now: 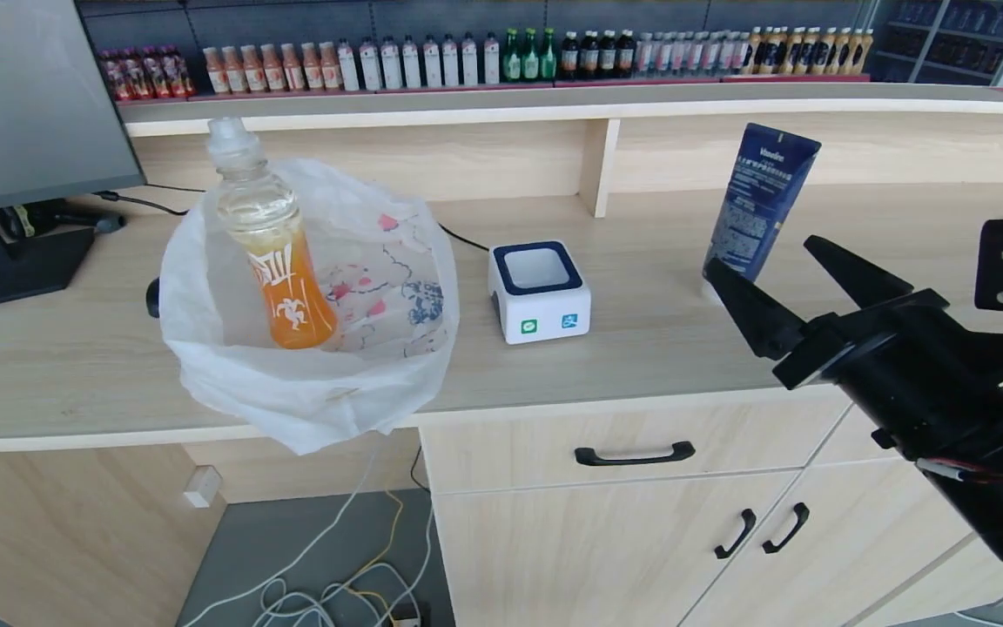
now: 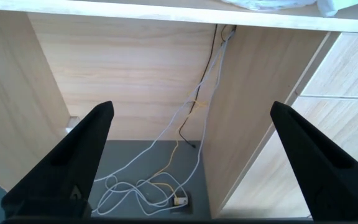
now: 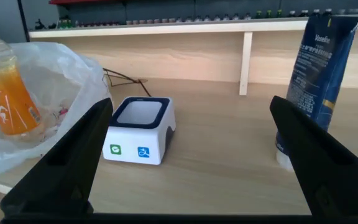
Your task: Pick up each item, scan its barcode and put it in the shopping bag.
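Note:
A white plastic shopping bag (image 1: 310, 348) (image 3: 61, 81) sits open on the counter's left, with an orange drink bottle (image 1: 266, 239) (image 3: 8, 87) standing upright inside it. A white and blue barcode scanner (image 1: 539, 292) (image 3: 139, 129) rests mid-counter. A dark blue tube (image 1: 760, 200) (image 3: 319, 74) stands on its cap at the right. My right gripper (image 1: 780, 274) (image 3: 191, 162) is open, in front of and slightly right of the tube, holding nothing. My left gripper (image 2: 191, 162) is open below the counter, facing a recess with cables.
A monitor (image 1: 27, 96) stands at the counter's far left. Behind the counter a raised ledge (image 1: 554, 100) carries a divider and a shelf of many bottles. Drawers and cupboard doors with black handles (image 1: 635, 455) lie under the counter. Loose cables (image 2: 160, 186) lie on the floor.

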Controlling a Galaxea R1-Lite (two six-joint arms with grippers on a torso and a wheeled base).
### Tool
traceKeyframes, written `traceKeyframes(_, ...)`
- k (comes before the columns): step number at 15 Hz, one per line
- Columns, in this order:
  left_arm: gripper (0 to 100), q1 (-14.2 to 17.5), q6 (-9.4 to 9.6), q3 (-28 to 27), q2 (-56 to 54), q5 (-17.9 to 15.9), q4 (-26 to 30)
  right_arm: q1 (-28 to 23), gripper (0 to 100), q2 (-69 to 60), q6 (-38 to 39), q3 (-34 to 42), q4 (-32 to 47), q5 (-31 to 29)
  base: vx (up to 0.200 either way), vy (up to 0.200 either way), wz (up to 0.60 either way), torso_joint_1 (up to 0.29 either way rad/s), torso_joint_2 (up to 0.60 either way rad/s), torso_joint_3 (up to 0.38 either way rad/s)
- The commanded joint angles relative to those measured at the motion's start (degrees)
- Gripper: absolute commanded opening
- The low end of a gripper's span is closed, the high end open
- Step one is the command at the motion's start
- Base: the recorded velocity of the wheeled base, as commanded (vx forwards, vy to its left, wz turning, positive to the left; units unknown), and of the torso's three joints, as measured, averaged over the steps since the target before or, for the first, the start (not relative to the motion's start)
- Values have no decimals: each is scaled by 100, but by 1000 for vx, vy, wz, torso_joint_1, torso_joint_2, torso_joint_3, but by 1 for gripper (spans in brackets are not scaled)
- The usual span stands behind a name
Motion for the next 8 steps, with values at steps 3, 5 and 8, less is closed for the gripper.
traceKeyframes(3,100,0,-1,0,-2,0,0,-121,100,98,-1,-27,-8,1,0,-200,0,2,2,6)
traceKeyframes(5,100,0,-1,0,-2,0,0,-139,100,98,-1,-9,-8,1,0,-200,0,2,0,7)
traceKeyframes(8,100,0,-1,0,-2,0,0,-148,100,98,-1,0,-8,1,0,-200,0,-2,1,2)
